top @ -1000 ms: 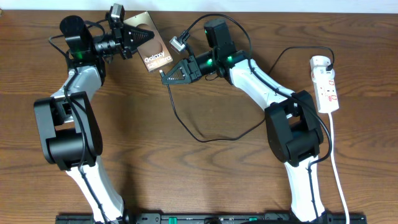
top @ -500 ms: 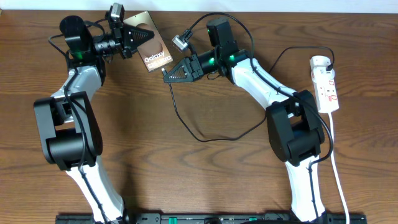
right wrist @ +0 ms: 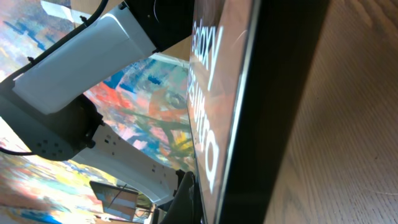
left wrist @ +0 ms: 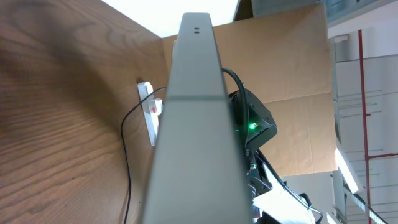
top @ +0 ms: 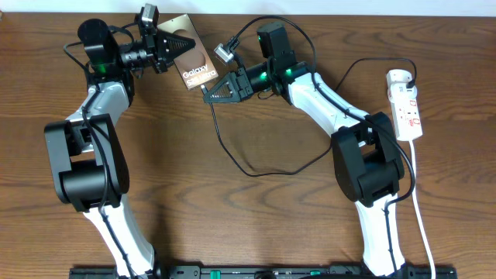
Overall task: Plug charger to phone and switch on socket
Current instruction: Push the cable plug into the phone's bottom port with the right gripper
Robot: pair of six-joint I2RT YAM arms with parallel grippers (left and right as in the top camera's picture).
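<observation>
Phone (top: 195,68) sat in the upper left of the frame, clamped edgewise by the left gripper (top: 180,46), seemingly presenting its port to the right gripper (top: 209,94), whose hold on the charger (top: 271,175) I could not tell

Dark brown wood-grain table (top: 256,225) fills the overhead frame, with a thin pale strip (top: 325,6) along the top edge. Left wrist view: cardboard panel (left wrist: 292,93) at centre right, bright room and a red vertical line (left wrist: 360,93) at far right. Right wrist view: colourful painted backdrop (right wrist: 149,130) at left.
</observation>
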